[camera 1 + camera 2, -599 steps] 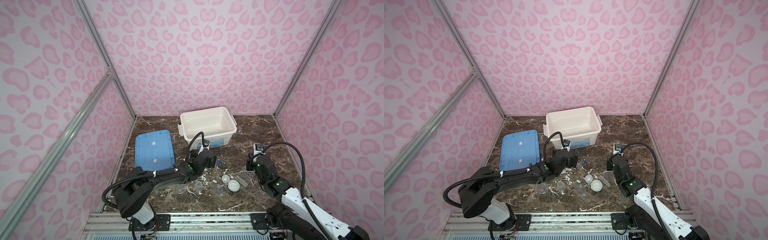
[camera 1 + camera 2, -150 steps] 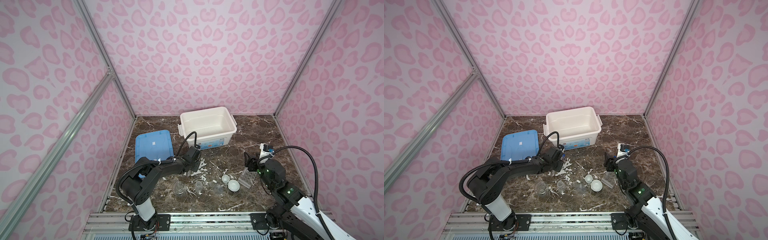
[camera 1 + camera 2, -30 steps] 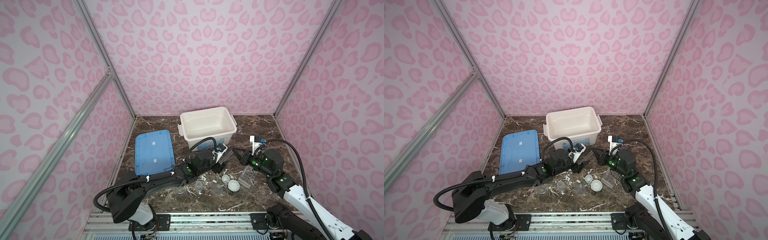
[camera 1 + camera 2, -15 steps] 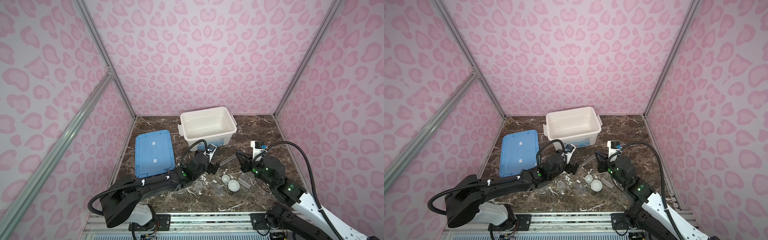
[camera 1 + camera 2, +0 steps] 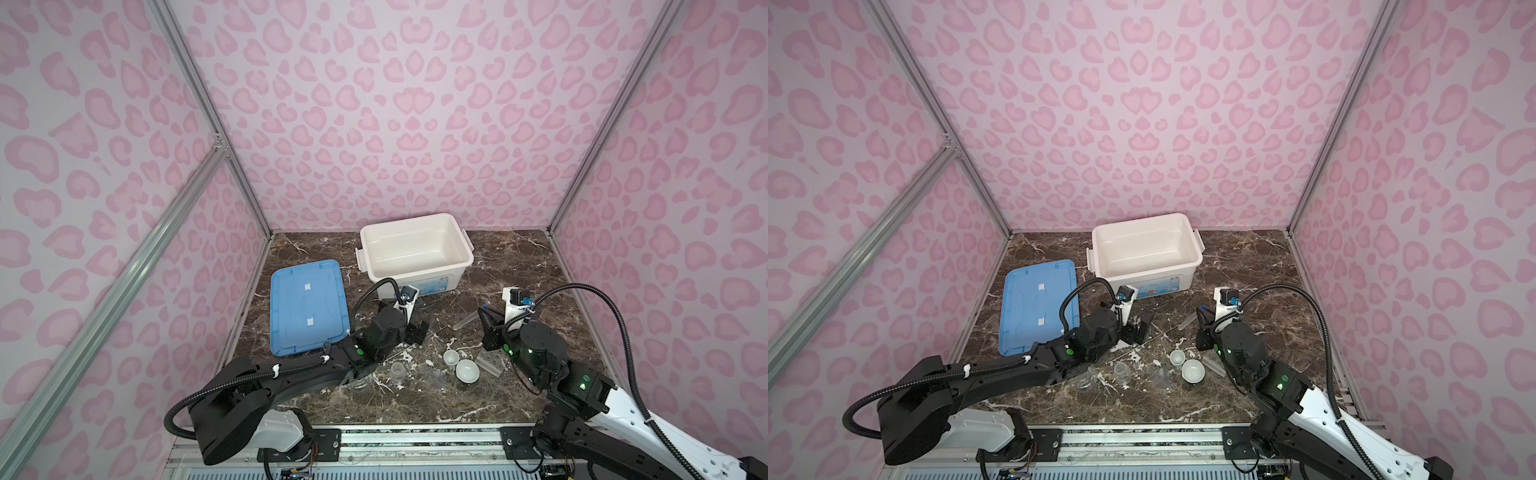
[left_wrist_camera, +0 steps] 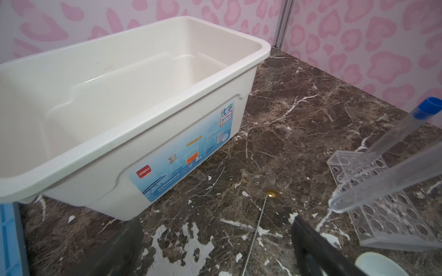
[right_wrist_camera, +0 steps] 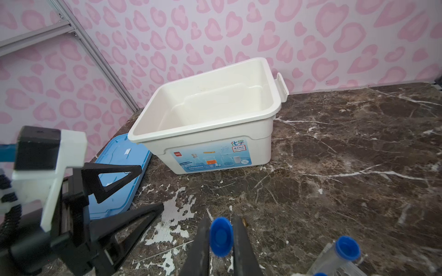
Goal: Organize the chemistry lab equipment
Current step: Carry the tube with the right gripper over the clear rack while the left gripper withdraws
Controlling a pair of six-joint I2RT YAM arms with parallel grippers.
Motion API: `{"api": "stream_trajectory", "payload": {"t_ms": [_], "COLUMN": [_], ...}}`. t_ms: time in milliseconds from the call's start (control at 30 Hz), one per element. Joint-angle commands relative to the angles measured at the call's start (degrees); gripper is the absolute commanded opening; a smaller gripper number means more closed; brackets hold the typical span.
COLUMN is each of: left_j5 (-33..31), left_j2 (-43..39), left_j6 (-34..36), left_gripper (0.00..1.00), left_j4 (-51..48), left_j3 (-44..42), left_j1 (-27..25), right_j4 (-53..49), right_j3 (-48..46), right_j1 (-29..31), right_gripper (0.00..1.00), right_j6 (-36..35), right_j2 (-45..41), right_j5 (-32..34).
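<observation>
A second ago the two grippers met above the middle of the surface (image 5: 519, 266) with a tube (image 5: 467, 322) between them. The left gripper (image 7: 148, 188) has since let go and drawn back toward the blue lid (image 5: 307, 303), and its jaws are spread wide with nothing between them. The right gripper (image 7: 221, 227) alone now carries the tube, pinching it just under its blue cap. The clear body reaches out past its fingertips toward the left gripper and hangs off the surface. The handover looks finished, so the tube is on the side where it can be put away. The clear rack (image 5: 492, 359) lies close behind the right gripper, toward its arm, and a second tube (image 7: 346, 248) already stands there just beside the jaws. The likely next step is to turn the held tube round-end down over a free hole. The flasks (image 5: 397, 370) and the two white dishes (image 5: 467, 371) are still loose on the surface between the grippers. The white box (image 7: 203, 126) beyond them looks empty, so most of the tidying remains.
</observation>
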Motion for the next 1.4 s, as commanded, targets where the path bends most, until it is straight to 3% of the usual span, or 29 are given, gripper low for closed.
{"api": "stream_trajectory", "payload": {"t_ms": [0,300,500,800,1067,1367], "left_j5": [-1.1,-1.5,-1.4,-1.9,-1.0,-0.7], "left_j2": [-1.6,-2.1,-1.8,-2.2,-1.2,-1.4], "left_j6": [-2.1,-2.0,-2.0,-2.1,-2.1,-2.5], "left_gripper": [0.98,0.98,0.98,0.98,0.98,0.98], "left_j4": [1.0,-0.6,-1.1,-1.5,-1.5,-1.5], "left_j3": [-1.3,-1.9,-1.8,-2.5,-1.8,-2.0], "left_j1": [1.0,1.6,1.6,1.6,1.6,1.6], "right_j4": [-3.4,-15.9,-21.2,-23.4,-24.2,-22.8], "right_j3": [1.2,5.7,4.7,2.7,0.3,-0.2], "right_j1": [3.4,16.6,19.2,19.0,13.5,10.2], "right_gripper": [0.07,0.07,0.06,0.07,0.07,0.06], "right_j6": [-2.6,-0.5,5.2,8.7,10.7,9.1], "right_j2": [0.2,3.2,1.3,-0.6,-3.4,-1.3], "right_j5": [7.7,22.6,26.8,26.6,18.5,14.5]}}
